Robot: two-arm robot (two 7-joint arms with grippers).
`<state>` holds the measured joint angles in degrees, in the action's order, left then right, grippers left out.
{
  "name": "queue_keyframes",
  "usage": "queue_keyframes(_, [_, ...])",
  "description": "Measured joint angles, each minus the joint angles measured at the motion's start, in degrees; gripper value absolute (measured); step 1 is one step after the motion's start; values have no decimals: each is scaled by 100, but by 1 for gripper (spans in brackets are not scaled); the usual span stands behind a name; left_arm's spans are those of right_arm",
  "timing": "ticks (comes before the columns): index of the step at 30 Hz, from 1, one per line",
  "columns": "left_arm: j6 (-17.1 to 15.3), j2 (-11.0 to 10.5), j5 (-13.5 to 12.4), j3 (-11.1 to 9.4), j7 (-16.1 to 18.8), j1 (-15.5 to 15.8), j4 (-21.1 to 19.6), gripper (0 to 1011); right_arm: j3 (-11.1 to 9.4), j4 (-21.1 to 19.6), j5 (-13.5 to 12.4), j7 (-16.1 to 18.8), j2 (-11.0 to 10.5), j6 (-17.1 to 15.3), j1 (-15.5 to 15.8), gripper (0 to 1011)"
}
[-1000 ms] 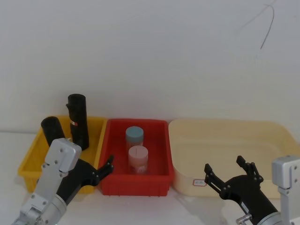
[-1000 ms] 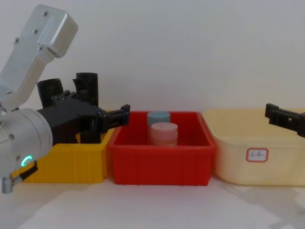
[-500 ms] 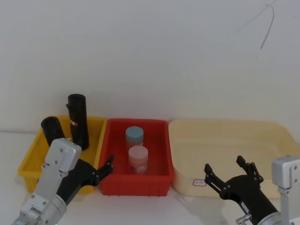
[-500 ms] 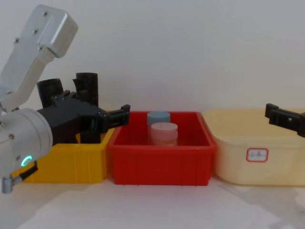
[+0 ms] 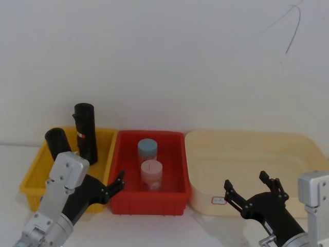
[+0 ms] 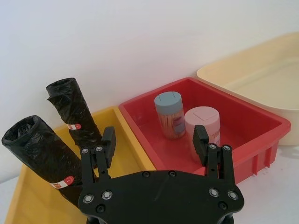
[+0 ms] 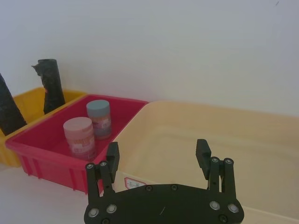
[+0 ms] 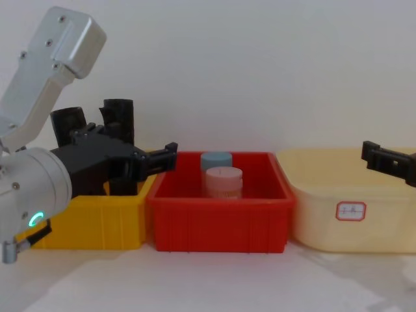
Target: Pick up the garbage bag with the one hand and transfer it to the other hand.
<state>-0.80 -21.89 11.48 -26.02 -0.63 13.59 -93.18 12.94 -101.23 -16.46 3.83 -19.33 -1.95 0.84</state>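
Closest to me, my left gripper (image 6: pixel 154 136) hangs low in front of the yellow bin (image 8: pixel 97 224), jaws spread wide and empty, angled toward where that bin meets the red bin (image 5: pixel 154 201). I read this as staging for a reach, with the pick not yet begun. My right gripper (image 5: pixel 247 182) waits at the near edge of the cream tub (image 5: pixel 203 198), jaws likewise spread, well apart from the bag, presumably kept clear until it has to receive. In the red bin the pink jar (image 5: pixel 151 174) and blue jar (image 5: pixel 147 149) stand upright, out of play. Farther back, the bag (image 5: pixel 55 140) leans in the yellow bin's rear left part, just beside the other roll (image 5: pixel 85 131), which stands upright with a loose flap at its top. Against the frames from a second and half a second ago, I find no shift in either arm or any item.
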Motion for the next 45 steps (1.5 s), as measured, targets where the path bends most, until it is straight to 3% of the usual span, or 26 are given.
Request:
queue_keyframes(15, [-8, -9, -17, 11, 15, -22, -20, 1001, 0, 0, 0, 0, 0, 0, 0, 1000])
queue_keyframes(23, [-67, -120, -119, 134, 178, -226, -216, 1001, 0, 0, 0, 0, 0, 0, 0, 1000])
queue_keyframes(39, [-122, -431, -138, 789, 660, -1005, -789, 1002, 0, 0, 0, 0, 0, 0, 0, 1000])
queue_keyframes(45, [-97, -459, -42, 1003, 727, -1125, -842, 1002, 0, 0, 0, 0, 0, 0, 0, 1000])
